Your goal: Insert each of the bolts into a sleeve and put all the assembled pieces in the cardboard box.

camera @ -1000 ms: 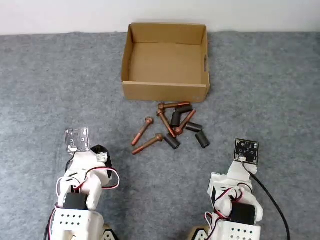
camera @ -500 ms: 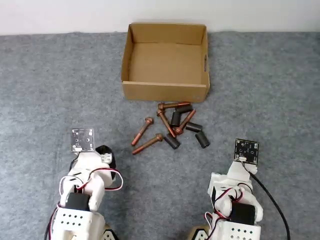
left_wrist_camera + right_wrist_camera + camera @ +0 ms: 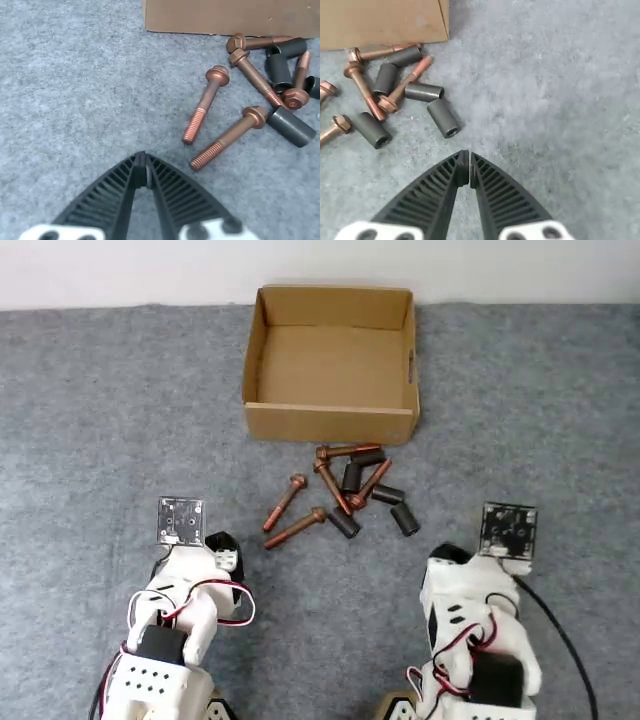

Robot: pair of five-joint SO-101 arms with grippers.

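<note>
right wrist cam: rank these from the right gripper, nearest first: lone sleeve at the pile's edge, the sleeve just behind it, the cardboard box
From the right gripper:
1. lone sleeve, at the pile's gripper-side edge.
2. sleeve behind it, deeper in the pile, toward the box.
3. cardboard box, beyond the whole pile.

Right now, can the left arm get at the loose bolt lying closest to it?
Probably yes: the bolt lies on open carpet just ahead of the shut left end effector, with nothing between them.
</note>
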